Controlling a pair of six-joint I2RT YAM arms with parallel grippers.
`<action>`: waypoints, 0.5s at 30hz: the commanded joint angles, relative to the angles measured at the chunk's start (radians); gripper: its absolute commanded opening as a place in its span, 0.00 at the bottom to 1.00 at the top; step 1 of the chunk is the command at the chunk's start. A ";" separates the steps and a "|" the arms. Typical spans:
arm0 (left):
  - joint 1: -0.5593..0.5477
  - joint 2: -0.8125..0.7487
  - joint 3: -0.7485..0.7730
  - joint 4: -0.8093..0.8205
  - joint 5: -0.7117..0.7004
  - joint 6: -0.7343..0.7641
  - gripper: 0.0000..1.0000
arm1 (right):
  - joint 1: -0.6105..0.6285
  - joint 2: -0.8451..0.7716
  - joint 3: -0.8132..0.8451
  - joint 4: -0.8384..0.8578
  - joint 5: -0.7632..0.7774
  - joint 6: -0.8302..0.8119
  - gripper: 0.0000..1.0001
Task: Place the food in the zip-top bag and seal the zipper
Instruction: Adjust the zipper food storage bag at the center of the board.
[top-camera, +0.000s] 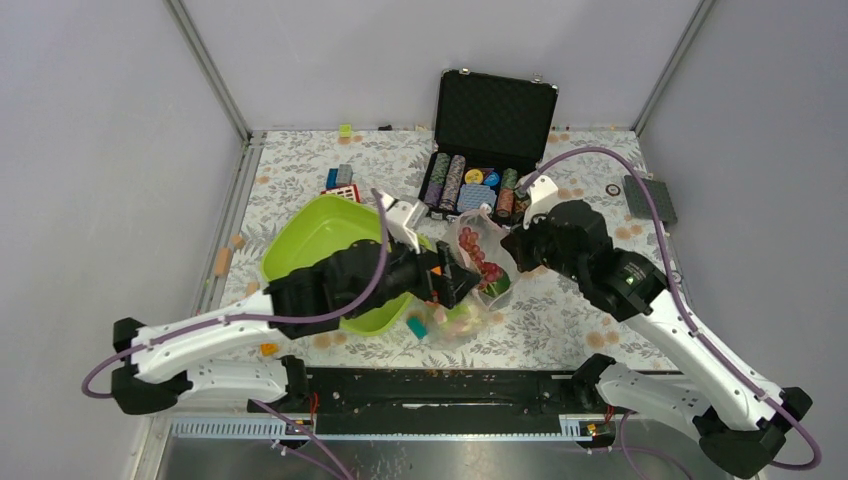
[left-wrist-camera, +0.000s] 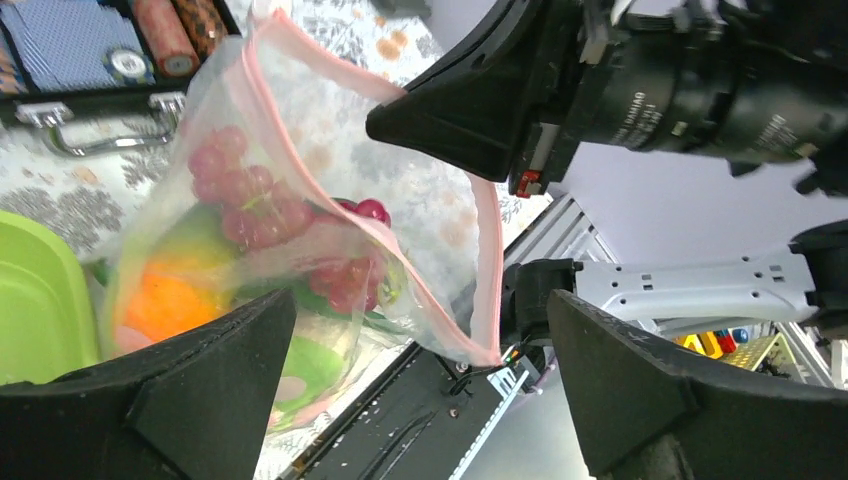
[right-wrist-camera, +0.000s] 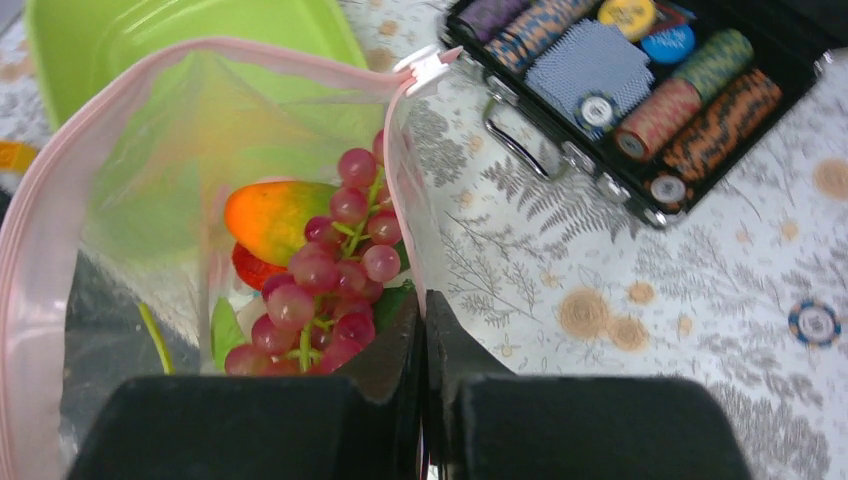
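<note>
The clear zip-top bag (top-camera: 482, 262) hangs open between my two grippers. Inside it show purple-red grapes (right-wrist-camera: 335, 290), an orange fruit (right-wrist-camera: 275, 215), a red tomato (right-wrist-camera: 250, 270) and green pieces. The pink zipper (right-wrist-camera: 230, 52) is apart, and its white slider (right-wrist-camera: 425, 68) sits at the far corner. My right gripper (right-wrist-camera: 425, 310) is shut on the bag's mouth edge and holds it up; it also shows in the top view (top-camera: 518, 248). My left gripper (left-wrist-camera: 420, 320) is open, one finger on each side of the bag's lower corner (left-wrist-camera: 480, 345), without touching it. In the top view the left gripper (top-camera: 458, 285) is just left of the bag.
The lime-green tray (top-camera: 318, 235) lies under my left arm. An open black case of poker chips (top-camera: 480, 180) stands behind the bag. Small coloured blocks (top-camera: 341, 182) lie at the back left and some small pieces (top-camera: 437, 322) near the front edge. A dark plate (top-camera: 650, 198) lies at the far right.
</note>
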 joint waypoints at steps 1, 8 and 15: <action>-0.004 -0.106 0.052 -0.066 0.017 0.192 0.99 | -0.063 -0.006 0.088 0.071 -0.293 -0.243 0.00; 0.021 -0.233 0.065 -0.145 -0.221 0.293 0.99 | -0.156 0.031 0.229 -0.012 -0.545 -0.346 0.00; 0.167 -0.292 -0.013 -0.096 -0.178 0.360 0.99 | -0.218 0.148 0.357 -0.146 -0.769 -0.436 0.00</action>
